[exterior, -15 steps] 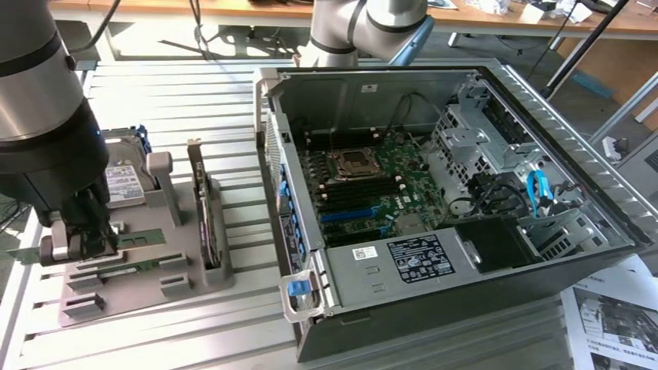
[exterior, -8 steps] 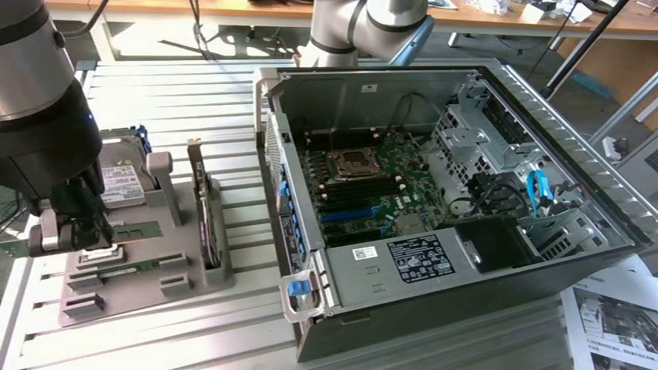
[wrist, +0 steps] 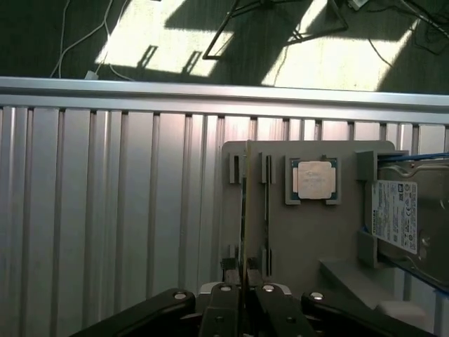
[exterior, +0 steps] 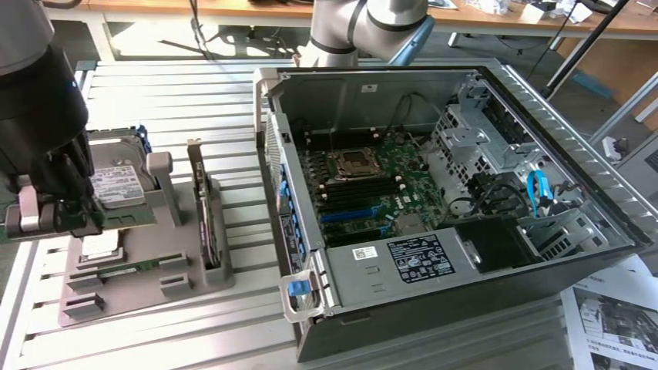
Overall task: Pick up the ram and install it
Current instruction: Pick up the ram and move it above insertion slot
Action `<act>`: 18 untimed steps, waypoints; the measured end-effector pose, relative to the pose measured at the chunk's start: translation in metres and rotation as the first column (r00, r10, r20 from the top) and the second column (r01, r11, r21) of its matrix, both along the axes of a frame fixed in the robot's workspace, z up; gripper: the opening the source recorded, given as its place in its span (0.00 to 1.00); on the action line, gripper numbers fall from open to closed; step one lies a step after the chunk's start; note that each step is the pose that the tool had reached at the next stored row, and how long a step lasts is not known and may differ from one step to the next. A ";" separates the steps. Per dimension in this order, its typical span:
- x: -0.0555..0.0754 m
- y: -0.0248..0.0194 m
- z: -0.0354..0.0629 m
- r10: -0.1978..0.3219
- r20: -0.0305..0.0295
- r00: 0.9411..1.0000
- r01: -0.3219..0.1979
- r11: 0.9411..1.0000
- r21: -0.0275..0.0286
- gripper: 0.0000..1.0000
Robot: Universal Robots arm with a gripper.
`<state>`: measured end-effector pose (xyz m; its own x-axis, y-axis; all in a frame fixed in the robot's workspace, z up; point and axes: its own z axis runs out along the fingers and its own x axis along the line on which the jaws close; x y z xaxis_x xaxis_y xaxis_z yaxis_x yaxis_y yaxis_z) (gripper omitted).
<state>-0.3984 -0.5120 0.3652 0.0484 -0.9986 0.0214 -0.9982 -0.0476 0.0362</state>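
While your pincer [wrist: 242, 300] pinches the ram [wrist: 244, 210] edge-on above the grey holder [wrist: 316, 239], its long axis runs crosswise to the fingers. The motherboard [exterior: 370, 185] lies near the exterior view's middle.

Exterior view high, oblique over the table [exterior: 206, 100]; wrist view close overhead (shared: the holder tray [wrist: 330, 232])

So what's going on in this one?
The robot arm's gripper has its jaws closed on the ram, a thin green stick seen edge-on, over the grey parts holder, where a processor chip and a hard drive also sit. The open computer case stands on the exterior view's right; the ram is not in it yet.
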 end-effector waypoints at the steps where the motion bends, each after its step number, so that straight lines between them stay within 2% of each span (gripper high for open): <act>1: 0.000 0.0000 0.0023 0.000 0.000 1.000 0.000 1.000 0.000 0.15; 12: 0.000 0.0000 0.0318 0.000 0.000 1.000 0.000 1.000 0.000 0.15; 18: 0.000 0.0000 0.0367 0.000 0.000 1.000 0.000 1.000 0.000 0.15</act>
